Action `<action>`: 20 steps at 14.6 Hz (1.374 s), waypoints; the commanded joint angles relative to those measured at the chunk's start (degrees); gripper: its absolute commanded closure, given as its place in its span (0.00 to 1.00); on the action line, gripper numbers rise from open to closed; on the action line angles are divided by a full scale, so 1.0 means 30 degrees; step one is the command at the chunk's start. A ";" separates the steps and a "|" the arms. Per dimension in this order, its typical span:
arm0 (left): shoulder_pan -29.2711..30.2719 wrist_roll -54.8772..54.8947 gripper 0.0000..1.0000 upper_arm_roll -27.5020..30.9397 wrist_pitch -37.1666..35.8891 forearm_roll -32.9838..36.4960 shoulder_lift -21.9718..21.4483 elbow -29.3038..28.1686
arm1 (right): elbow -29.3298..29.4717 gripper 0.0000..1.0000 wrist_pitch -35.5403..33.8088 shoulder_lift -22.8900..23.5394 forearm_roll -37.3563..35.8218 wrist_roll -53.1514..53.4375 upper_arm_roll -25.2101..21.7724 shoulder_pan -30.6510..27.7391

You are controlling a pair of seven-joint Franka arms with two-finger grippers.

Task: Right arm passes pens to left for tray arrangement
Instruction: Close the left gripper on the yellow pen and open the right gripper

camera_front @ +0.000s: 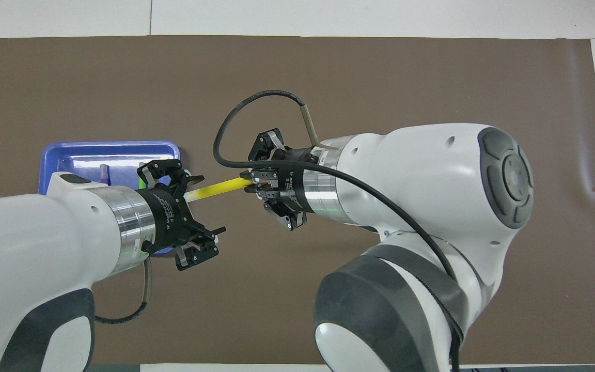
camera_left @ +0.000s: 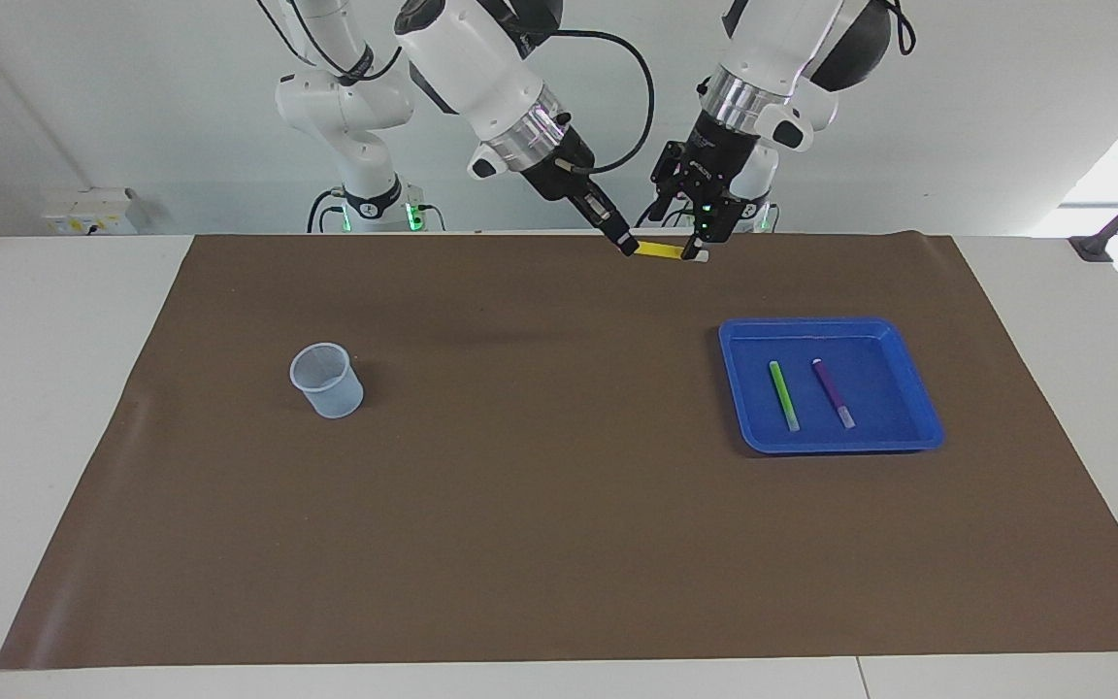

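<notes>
- Step: handover of yellow pen; right pincer clenched on one end.
- Left pincer spread wide around its pale tip.
- Next: left clamps, right lets go; carry to tray.

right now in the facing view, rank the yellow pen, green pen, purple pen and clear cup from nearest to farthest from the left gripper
1. Yellow pen: held up by the right gripper, its pale tip at the open left gripper.
2. Green pen: in the blue tray.
3. Purple pen: beside the green one, close to it in rank.
4. Clear cup: toward the right arm's end.
</notes>
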 commanded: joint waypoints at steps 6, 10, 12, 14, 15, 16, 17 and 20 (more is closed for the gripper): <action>-0.0221 -0.0035 0.15 0.0149 0.1883 -0.0011 -0.0094 -0.1078 | -0.0352 1.00 0.0482 0.0042 -0.0063 -0.0032 0.0195 -0.0108; -0.0221 -0.0035 0.18 0.0149 0.2234 -0.0010 -0.0006 -0.1079 | -0.0353 1.00 0.0453 0.0042 -0.0093 -0.0032 0.0195 -0.0108; -0.0192 -0.0064 0.18 0.0149 0.2701 -0.0010 0.0343 -0.1108 | -0.0353 1.00 0.0453 0.0042 -0.0093 -0.0032 0.0195 -0.0108; -0.0192 -0.0035 0.20 0.0149 0.2850 -0.0010 0.0434 -0.1166 | -0.0353 1.00 0.0482 0.0042 -0.0093 -0.0032 0.0195 -0.0108; -0.0192 -0.0035 0.21 0.0149 0.2850 -0.0010 0.0434 -0.1167 | -0.0353 1.00 0.0482 0.0042 -0.0093 -0.0032 0.0195 -0.0108; -0.0221 -0.0006 0.23 0.0149 0.2792 -0.0010 0.0434 -0.1138 | -0.0353 1.00 0.0482 0.0042 -0.0093 -0.0032 0.0195 -0.0108; -0.0221 -0.0006 0.24 0.0149 0.2617 -0.0010 0.0434 -0.1109 | -0.0353 1.00 0.0482 0.0042 -0.0093 -0.0032 0.0195 -0.0108; -0.0221 -0.0093 0.24 0.0120 0.2499 -0.0010 0.0405 -0.0874 | -0.0353 1.00 0.0482 0.0042 -0.0093 -0.0032 0.0195 -0.0108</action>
